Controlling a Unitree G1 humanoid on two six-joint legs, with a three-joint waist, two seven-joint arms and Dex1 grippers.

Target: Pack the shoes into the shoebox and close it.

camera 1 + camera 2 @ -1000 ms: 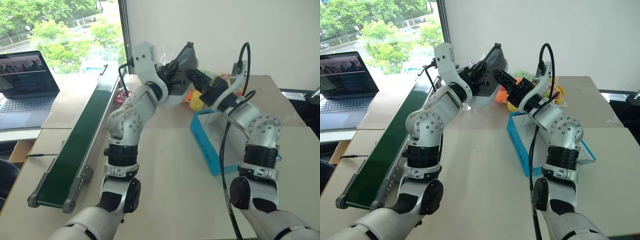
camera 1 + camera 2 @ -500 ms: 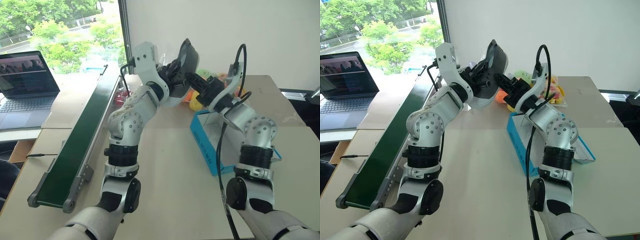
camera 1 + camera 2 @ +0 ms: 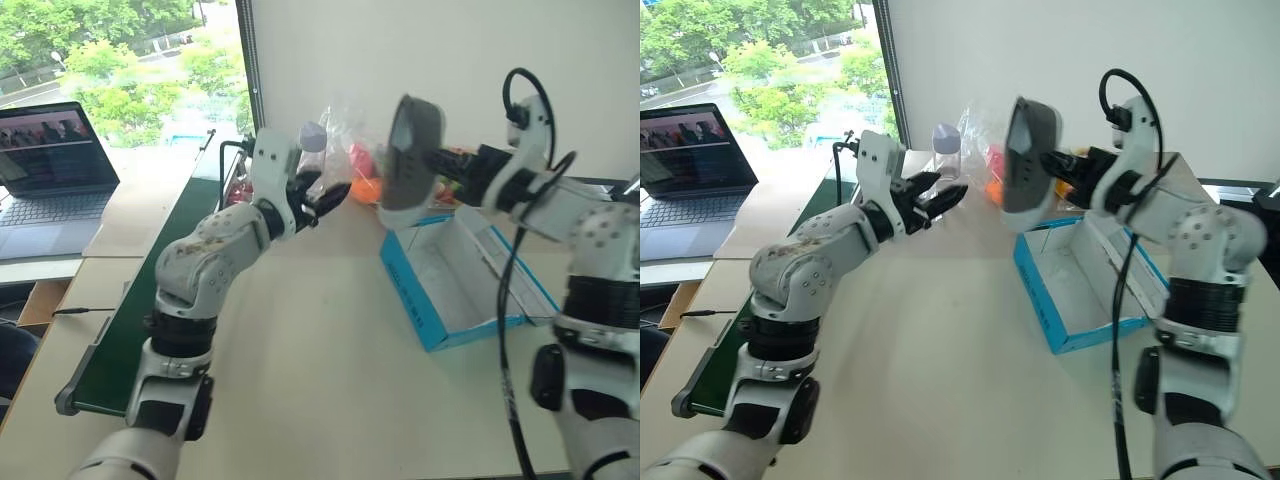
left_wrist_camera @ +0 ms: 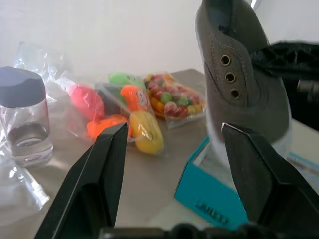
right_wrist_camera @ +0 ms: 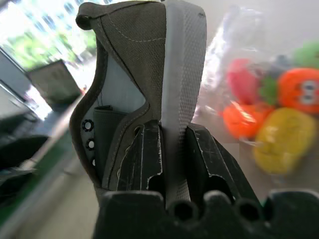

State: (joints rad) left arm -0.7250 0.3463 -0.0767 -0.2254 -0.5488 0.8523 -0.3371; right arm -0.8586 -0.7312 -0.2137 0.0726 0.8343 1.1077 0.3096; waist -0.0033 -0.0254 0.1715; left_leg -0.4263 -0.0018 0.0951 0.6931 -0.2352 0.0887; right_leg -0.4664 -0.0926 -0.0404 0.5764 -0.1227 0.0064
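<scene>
Grey shoe (image 3: 412, 150) is hanging pinched in the right gripper (image 5: 172, 149) above the shoebox (image 3: 470, 282); left gripper (image 4: 172, 144) is standing spread, empty. Next, it likely needs lowering flat inside.

Little print shows, and none of it can be read. The blue shoebox (image 4: 209, 196) carries a small dark mark on its near outer corner, too blurred to make out. The laptop (image 3: 52, 165) at the far left has a lit screen with rows of content, too small to tell. The grey shoe (image 4: 239, 74) shows no legible brand or number.
</scene>
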